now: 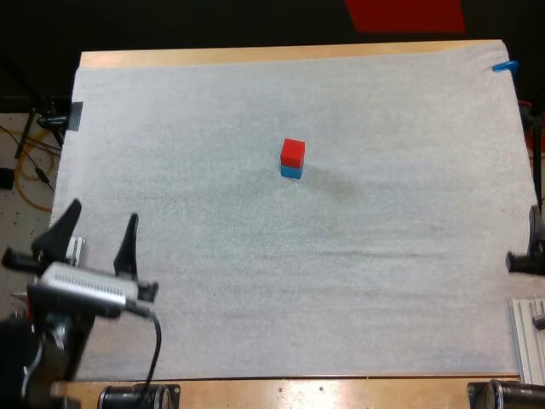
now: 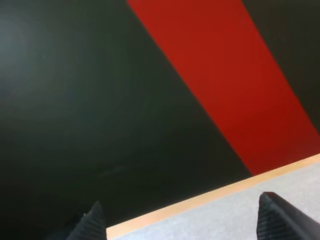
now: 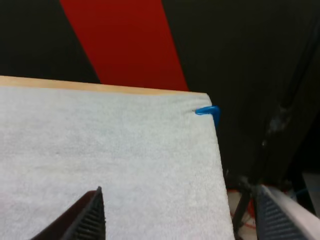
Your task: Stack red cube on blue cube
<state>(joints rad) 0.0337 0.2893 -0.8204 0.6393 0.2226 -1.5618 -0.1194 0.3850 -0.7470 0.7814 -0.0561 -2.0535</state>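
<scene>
The red cube (image 1: 292, 152) sits squarely on the blue cube (image 1: 291, 171), mid-mat. I judge the stack made, so the best work now is staying clear of it. My left jaws stand open by the mat's (image 1: 383, 256) near-left edge and my right jaws open at its right edge, with bare mat all round the cubes.

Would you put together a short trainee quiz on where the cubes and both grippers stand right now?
1. True or false: the red cube sits on top of the blue cube.
2. The left gripper is: A) open, well clear of both cubes; B) shut on the red cube; C) shut on the blue cube.
3. Fill in: above the white mat, the right gripper is ____.

Key: 1 true; 2 A; 3 open.
</scene>
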